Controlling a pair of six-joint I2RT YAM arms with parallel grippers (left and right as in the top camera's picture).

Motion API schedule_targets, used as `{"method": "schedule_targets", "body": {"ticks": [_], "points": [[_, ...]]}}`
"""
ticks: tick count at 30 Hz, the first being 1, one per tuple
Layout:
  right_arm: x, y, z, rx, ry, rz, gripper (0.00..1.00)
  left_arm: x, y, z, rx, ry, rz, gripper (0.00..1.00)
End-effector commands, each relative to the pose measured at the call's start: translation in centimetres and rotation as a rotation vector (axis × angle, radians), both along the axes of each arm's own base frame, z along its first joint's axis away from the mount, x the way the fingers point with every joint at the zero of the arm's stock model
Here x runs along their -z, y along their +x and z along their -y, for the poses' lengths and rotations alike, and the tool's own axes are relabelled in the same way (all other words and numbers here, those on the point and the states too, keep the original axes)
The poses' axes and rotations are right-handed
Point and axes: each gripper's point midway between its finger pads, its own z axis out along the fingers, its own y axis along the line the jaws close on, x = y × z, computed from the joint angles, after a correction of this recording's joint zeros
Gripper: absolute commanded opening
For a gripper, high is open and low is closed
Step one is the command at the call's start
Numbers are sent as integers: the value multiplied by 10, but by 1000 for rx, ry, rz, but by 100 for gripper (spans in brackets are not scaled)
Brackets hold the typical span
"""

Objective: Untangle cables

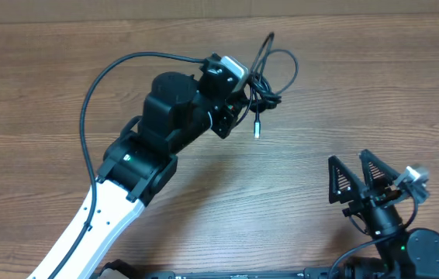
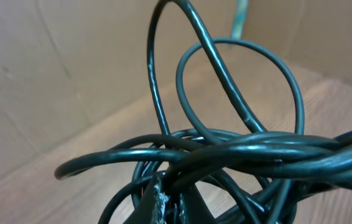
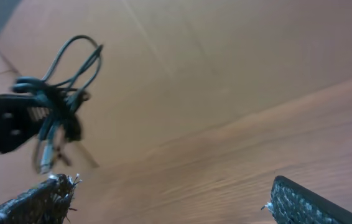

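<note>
the cables (image 1: pixel 264 76) were bunched in one black knot at the far middle of the table (image 1: pixel 320 116), with two or three loose loops standing out of the knot toward the pale wall (image 1: pixel 204 8) behind. in the left wrist view we saw the cables (image 2: pixel 238 149) up close: several strands ran side by side across the frame and two loops arched above them. one silver-tipped plug (image 1: pixel 257 129) hung down from the bundle. from the right wrist view the cables (image 3: pixel 58 93) appeared to be held up off the wood, and the plug (image 3: pixel 44 165) dangled below them.

the left gripper (image 1: pixel 244 94) was clamped on the knot, its jaws drawn together around the strands. we could make out only the tips of its fingers (image 2: pixel 160 205) at the lower edge of its own camera, buried among the cords. the thicker black lead (image 1: pixel 95 85) of the left arm curved out in an arc beside it.

the right gripper (image 1: pixel 347 156) sat well apart from the bundle, near the front right of the table, with its jaws spread wide and nothing between them. its two fingers (image 3: pixel 39 199) framed bare wood in its own view.
</note>
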Motion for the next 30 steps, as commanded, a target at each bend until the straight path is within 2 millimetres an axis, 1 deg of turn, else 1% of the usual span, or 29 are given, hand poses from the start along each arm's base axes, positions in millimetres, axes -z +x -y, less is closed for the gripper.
{"method": "schedule_targets", "body": {"ticks": [1,6,10,13,15,17,19,21,23,26,28,30], "points": [[-31,-6,-20,-132,38,-28,100,-33,-2,-5,-41,-76,56,4],[-49,-1,-42,-294,55,-140,100,-39,-1,-5,-46,-104,62,4],[-64,0,-66,-499,76,-210,100,-44,0,-4,-45,-118,79,4],[-72,-3,-80,-652,77,-207,100,-51,1,-4,-44,-133,102,4],[-75,-1,-84,-701,70,-189,100,-55,1,-3,-44,-144,118,4],[-76,7,-83,-710,93,-200,100,-60,2,-3,-42,-155,134,4],[-76,14,-83,-705,219,-299,100,-64,2,-2,-42,-164,148,4],[-82,20,-82,-710,279,-324,100,-67,2,-2,-41,-170,157,4],[-93,18,-85,-762,274,-286,95,-69,1,0,-28,-178,164,4],[-109,9,-90,-843,250,-230,93,-71,-3,4,6,-189,160,4],[-115,8,-91,-852,264,-227,92,-70,-4,5,5,-220,129,4],[-118,6,-91,-858,282,-233,84,-70,-7,8,12,-278,72,4]]}}
